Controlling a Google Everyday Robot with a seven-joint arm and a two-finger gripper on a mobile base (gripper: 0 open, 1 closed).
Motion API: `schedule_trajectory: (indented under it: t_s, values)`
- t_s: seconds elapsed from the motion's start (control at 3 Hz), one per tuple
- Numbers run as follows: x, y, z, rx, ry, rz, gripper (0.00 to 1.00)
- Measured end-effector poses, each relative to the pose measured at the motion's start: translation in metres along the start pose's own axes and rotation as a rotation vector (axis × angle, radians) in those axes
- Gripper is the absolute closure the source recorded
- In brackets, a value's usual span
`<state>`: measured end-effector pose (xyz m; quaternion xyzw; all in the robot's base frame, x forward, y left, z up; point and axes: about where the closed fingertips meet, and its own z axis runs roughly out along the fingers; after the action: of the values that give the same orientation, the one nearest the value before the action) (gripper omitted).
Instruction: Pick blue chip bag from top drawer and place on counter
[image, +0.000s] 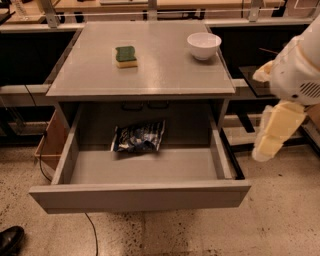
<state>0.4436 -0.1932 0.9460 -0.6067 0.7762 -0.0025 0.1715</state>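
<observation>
The blue chip bag (138, 136) lies crumpled on the floor of the open top drawer (140, 196), toward its back and a little left of centre. The counter (165, 72) is the grey tabletop right above the drawer. My gripper (271, 134) hangs at the right of the view, cream-coloured and pointing down, beside the drawer's right side wall and about level with it. It is well to the right of the bag and holds nothing that I can see. The white arm housing (300, 75) sits above it.
A green-and-yellow sponge (126, 56) and a white bowl (203, 45) sit on the counter's far half. A black side tray (257, 80) lies to the right behind my arm. A brown box (51, 145) stands left of the drawer. A cable (90, 227) and a shoe (11, 239) are on the floor.
</observation>
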Motion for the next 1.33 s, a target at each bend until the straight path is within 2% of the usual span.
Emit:
schedule_trajectory:
  t_s: [0.33, 0.67, 1.0, 1.33]
  values:
    - [-0.029, 0.009, 0.063, -0.060, -0.075, 0.008, 0.00]
    - [-0.057, 0.014, 0.117, -0.094, -0.138, 0.013, 0.00]
    - [-0.085, 0.014, 0.162, -0.094, -0.212, 0.023, 0.00]
    - [-0.085, 0.014, 0.162, -0.094, -0.212, 0.023, 0.00]
